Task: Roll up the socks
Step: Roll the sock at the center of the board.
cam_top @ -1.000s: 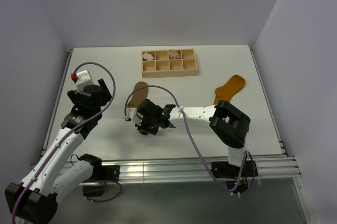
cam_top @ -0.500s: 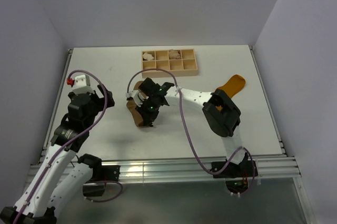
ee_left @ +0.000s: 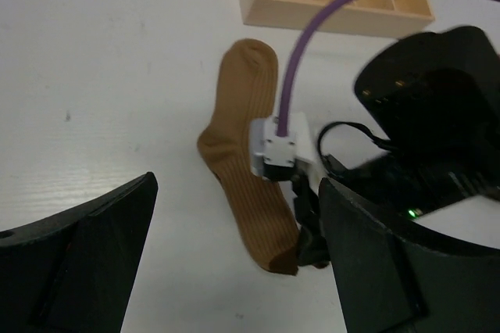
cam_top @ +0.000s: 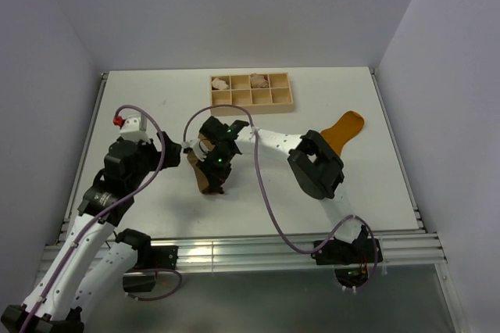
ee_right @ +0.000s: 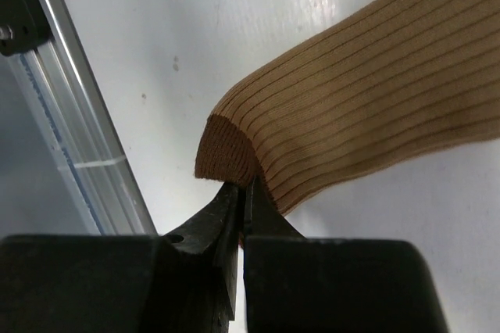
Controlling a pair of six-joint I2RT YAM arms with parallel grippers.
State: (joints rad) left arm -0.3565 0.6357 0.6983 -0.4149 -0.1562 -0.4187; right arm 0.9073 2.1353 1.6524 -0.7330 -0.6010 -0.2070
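Observation:
The tan-brown sock (cam_top: 205,178) lies flat at mid-table, toe toward the tray and dark cuff (ee_left: 285,261) toward the near edge. My right gripper (cam_top: 216,184) hangs over its cuff end. In the right wrist view the right gripper (ee_right: 242,188) is shut, pinching the lifted cuff edge of that ribbed sock (ee_right: 359,91). My left gripper (cam_top: 173,153) stands open just left of the sock. Its fingers (ee_left: 86,263) frame the sock (ee_left: 250,114) without touching it. The mustard-orange sock (cam_top: 344,128) lies at the right, partly behind the right arm.
A wooden compartment tray (cam_top: 251,110) sits at the back, with small pale bundles (cam_top: 220,81) in its far cells. The right arm's purple cable (ee_left: 297,59) arches over the tan sock. An aluminium rail (cam_top: 250,243) runs along the near table edge.
My left gripper has swung right, closer to the tan sock. The right wrist has turned and shifted toward the far side over the sock, still pinching the cuff.

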